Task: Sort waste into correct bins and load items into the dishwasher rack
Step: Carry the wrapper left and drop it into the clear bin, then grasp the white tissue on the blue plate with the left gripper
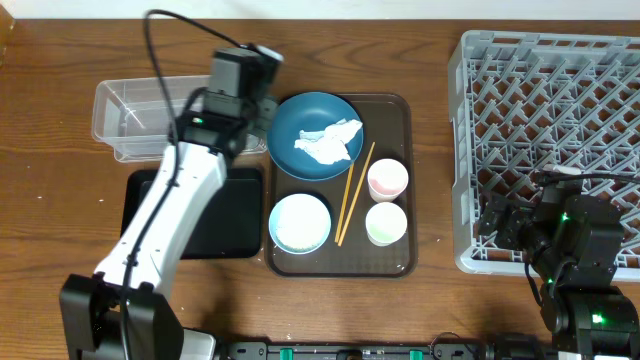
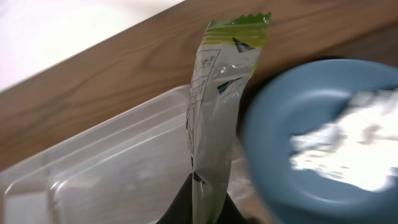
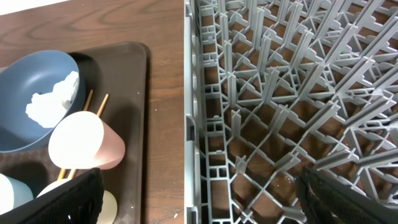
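My left gripper [image 2: 208, 210] is shut on the lower end of the yellow-green wrapper [image 2: 216, 118], which stands upright over the edge of the clear tub [image 2: 106, 174]. Overhead, that gripper [image 1: 240, 100] hangs between the tub [image 1: 120, 120] and the deep-blue dish [image 1: 310, 115], which holds the white tissue [image 1: 330, 143]. The light-blue bowl [image 1: 299, 222], chopsticks [image 1: 353, 195], pink cup [image 1: 387, 180] and green cup [image 1: 386, 223] sit on the brown tray. My right gripper [image 3: 199, 199] is open, hovering above the left side of the grey rack [image 3: 280, 93].
The black tray [image 1: 238, 220] lies in front of the clear tub, partly under my left arm. The brown serving tray [image 1: 400, 110] sits mid-table. The rack [image 1: 550, 100] fills the right side, with my right arm [image 1: 570, 235] over its near-left corner.
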Controlling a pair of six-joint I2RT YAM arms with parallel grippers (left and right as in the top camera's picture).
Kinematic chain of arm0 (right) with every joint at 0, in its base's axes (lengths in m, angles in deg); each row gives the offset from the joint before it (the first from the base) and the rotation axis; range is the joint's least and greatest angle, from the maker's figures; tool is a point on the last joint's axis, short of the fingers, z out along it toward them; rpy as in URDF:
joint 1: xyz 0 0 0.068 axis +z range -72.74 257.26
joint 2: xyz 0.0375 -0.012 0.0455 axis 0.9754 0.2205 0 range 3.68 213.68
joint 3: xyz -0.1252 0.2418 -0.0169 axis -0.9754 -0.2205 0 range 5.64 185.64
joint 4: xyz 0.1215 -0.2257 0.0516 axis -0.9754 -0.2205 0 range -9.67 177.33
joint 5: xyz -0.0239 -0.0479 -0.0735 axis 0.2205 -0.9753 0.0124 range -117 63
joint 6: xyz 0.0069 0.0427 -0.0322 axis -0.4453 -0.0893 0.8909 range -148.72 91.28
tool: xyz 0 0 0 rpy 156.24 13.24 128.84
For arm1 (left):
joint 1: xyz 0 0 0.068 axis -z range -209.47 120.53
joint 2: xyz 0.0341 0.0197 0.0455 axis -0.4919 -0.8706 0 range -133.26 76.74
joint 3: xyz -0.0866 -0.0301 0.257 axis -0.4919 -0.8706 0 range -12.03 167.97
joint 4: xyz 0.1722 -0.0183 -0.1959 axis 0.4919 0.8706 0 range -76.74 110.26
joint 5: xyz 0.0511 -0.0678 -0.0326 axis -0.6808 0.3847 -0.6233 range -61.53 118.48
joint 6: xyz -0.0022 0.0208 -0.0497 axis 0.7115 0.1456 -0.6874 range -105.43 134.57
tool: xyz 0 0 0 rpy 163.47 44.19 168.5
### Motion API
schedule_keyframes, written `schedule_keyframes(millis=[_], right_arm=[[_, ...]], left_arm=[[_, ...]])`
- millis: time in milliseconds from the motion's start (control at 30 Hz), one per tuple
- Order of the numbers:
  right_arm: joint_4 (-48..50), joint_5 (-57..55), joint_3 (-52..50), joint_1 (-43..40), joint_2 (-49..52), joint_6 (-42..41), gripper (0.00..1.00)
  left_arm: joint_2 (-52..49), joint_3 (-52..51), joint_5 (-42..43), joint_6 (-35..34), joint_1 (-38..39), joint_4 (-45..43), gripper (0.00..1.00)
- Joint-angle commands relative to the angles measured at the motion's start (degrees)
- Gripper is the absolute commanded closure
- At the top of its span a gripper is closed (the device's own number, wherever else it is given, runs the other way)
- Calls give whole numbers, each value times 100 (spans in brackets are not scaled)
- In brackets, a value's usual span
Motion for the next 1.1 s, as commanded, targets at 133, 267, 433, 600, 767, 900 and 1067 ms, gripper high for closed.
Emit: schedule_keyframes(millis=[133,267,433,600,767,900,1067], right_arm=[[-37,28,127,72,-20,-46,4],[-37,28,127,72,-20,-46,3],[-35,28,127,72,-20,-46,3],[-37,26,127,72,-20,-46,3],[-37,26,127,72,-20,-46,3],[-42,26,127,72,-20,-46,3],[-52,26,127,72,-20,-46,3]], left_arm=[[-476,33,-63,-98,-938,-442,75],[-682,33,-70,-94,-1091,-435,52],[-704,33,-68,-98,-1104,-439,39],[-704,33,-61,-413,-1097,-404,39],[-667,33,979,-802,-992,-192,39],[-662,33,2277,-1130,-695,-31,39],[-691,-2,2741,-1126,-55,210,30]])
